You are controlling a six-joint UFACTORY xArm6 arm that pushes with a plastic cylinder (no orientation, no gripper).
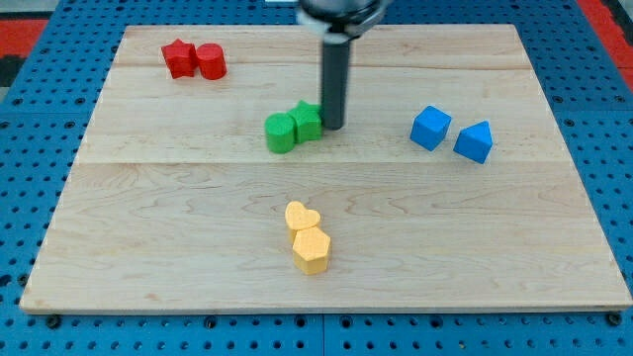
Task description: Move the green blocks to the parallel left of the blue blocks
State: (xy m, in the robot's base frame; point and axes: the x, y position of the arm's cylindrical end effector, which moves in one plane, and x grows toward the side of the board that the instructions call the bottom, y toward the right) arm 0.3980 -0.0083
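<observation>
- The green cylinder [280,133] stands upright a little toward the board's top edge from its middle, left of centre, round face up.
- The green star block [308,121] touches the cylinder on its right, slightly nearer the top edge; its right side is partly hidden, so its points are hard to make out.
- The blue cube [430,129] sits toward the right edge, about level with the green pair, turned at an angle.
- The blue wedge-like block [474,141] lies just right of the cube, slightly nearer the bottom edge, a narrow gap between them.
</observation>
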